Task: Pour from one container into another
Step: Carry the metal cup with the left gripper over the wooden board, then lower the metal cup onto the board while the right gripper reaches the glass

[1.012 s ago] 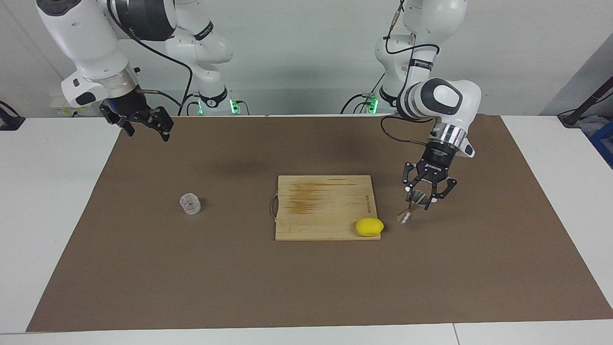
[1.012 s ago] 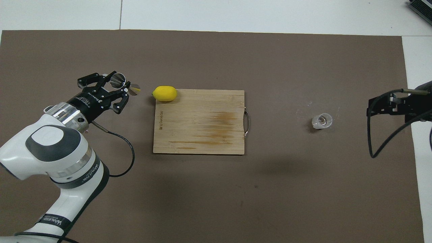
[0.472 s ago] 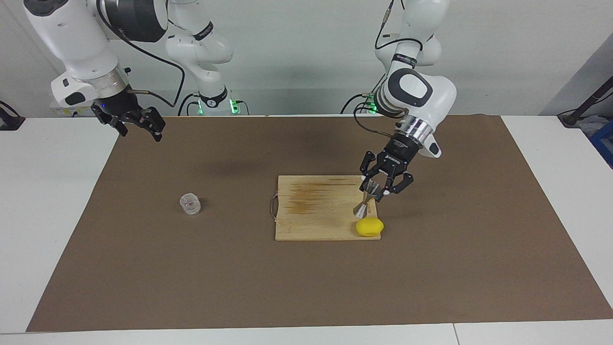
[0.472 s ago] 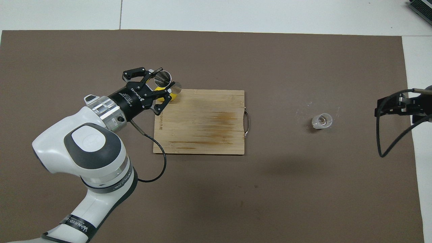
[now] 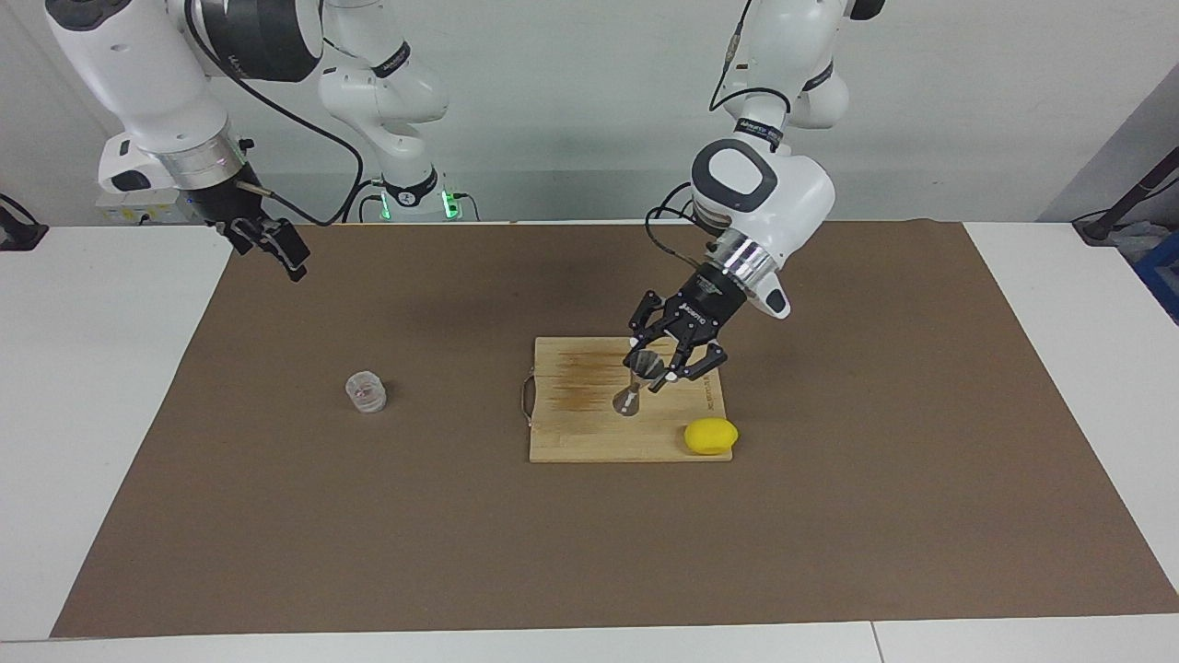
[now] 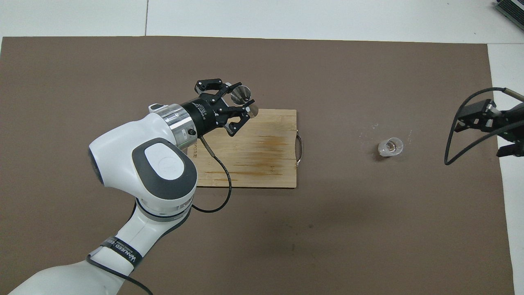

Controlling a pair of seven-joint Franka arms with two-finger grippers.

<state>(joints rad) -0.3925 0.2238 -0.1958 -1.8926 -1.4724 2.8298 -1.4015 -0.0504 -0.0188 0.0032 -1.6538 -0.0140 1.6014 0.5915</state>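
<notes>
The right pincer [image 5: 276,247] waits raised over the right arm's end of the bench [image 5: 110,387]; it is open. The clear glass cup [image 5: 367,391] stands on the brown mat [image 5: 368,516]. The left pincer [image 5: 665,364] grips the tilted metal jigger [image 5: 636,382] above the cutting board [image 5: 589,433], near the lemon [image 5: 710,436].

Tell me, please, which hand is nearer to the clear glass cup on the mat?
Right. The right hand hangs over the mat's edge by the glass cup; the left hand holds the jigger over the cutting board.
</notes>
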